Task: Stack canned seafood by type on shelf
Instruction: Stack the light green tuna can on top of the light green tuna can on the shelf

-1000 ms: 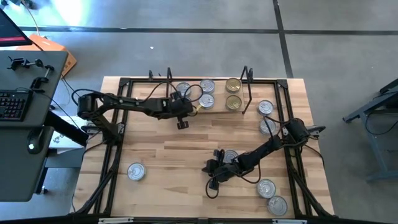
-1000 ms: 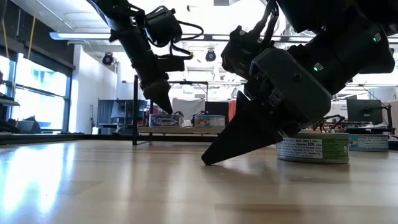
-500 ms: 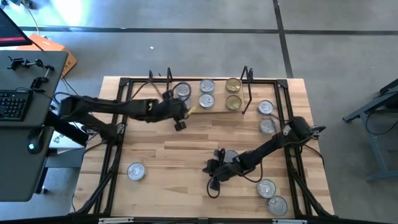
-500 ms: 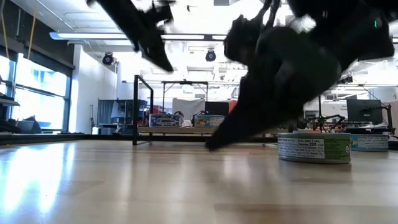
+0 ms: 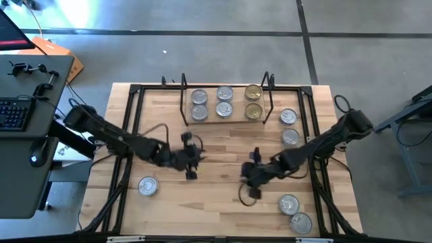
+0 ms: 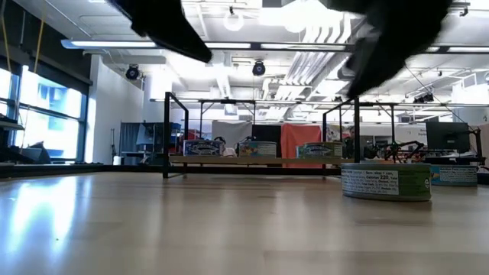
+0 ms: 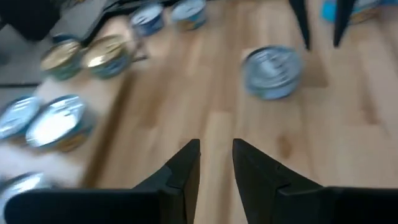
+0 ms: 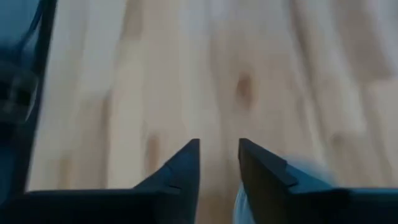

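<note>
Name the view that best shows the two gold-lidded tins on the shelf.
The high view: both gold tins sit in plain sight at the shelf's right end. The left wrist view shows them blurred, the low view sees only tin sides on the shelf, the right wrist view none.

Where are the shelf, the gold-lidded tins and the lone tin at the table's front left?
shelf (image 5: 209,121): high view, front board edge.
gold-lidded tins (image 5: 253,111): high view, nearer tin's lid.
lone tin (image 5: 147,185): high view, lid centre.

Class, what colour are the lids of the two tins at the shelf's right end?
Gold lids on both tins at the shelf end; the high view shows them best.
</note>
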